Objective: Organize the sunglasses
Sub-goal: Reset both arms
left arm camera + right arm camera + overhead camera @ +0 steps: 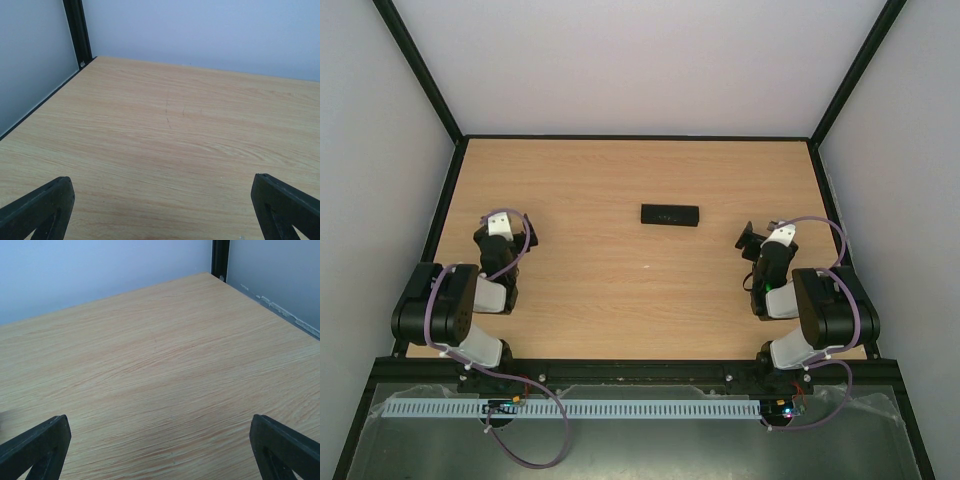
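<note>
Sunglasses: we find no sunglasses in any of the three views, and no reddish frame lies on the bare wood.
Case: a black case (670, 215) lies shut, as far as we can tell, about midway between the left and right edges of the surface (570, 180). It sits somewhat nearer the far edge than the near one, with its long side parallel to the far edge.
Left end effector: the left end effector (160, 186) is released, spread wide over bare wood and facing the far left corner. It holds nothing.
Right end effector: the right end effector (159, 424) is likewise released and empty, facing the far right corner.
Arms: we see both folded back by the near edge, one toward the left edge and one toward the right, well apart from the case.
Progress: we judge the glasses are probably inside the shut case, which would make the task done or nearly so. We cannot confirm this, since the case hides its contents.
Left to do: if that reading holds, nothing is left. If not, the glasses are out of view and everything remains.
</note>
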Robot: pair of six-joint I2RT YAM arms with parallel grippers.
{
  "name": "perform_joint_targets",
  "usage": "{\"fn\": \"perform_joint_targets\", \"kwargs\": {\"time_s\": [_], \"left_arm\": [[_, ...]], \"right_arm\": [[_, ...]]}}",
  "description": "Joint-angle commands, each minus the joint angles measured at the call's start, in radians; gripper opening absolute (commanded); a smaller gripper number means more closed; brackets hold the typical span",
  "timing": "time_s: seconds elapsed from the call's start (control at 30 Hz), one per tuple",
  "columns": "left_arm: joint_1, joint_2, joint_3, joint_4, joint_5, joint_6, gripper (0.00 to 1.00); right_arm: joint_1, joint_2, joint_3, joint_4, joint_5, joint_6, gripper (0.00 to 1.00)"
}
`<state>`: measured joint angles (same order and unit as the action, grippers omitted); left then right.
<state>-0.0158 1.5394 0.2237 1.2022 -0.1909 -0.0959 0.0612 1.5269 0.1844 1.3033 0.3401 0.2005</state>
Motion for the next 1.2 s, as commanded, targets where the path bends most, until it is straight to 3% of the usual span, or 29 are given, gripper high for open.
{"fn": "perform_joint_targets", "kwargs": {"time_s": [0.0, 1.17], "left_arm": [[-0.004, 0.001, 0.014, 0.065, -0.036, 0.006, 0.99], [-0.032, -0.006, -0.005, 0.096, -0.053, 0.033, 1.00]], "right_arm": [[0.006, 0.005, 0.017, 0.018, 0.010, -0.014, 0.99], [0.006, 0.003, 0.016, 0.019, 0.011, -0.014, 0.98]]}}
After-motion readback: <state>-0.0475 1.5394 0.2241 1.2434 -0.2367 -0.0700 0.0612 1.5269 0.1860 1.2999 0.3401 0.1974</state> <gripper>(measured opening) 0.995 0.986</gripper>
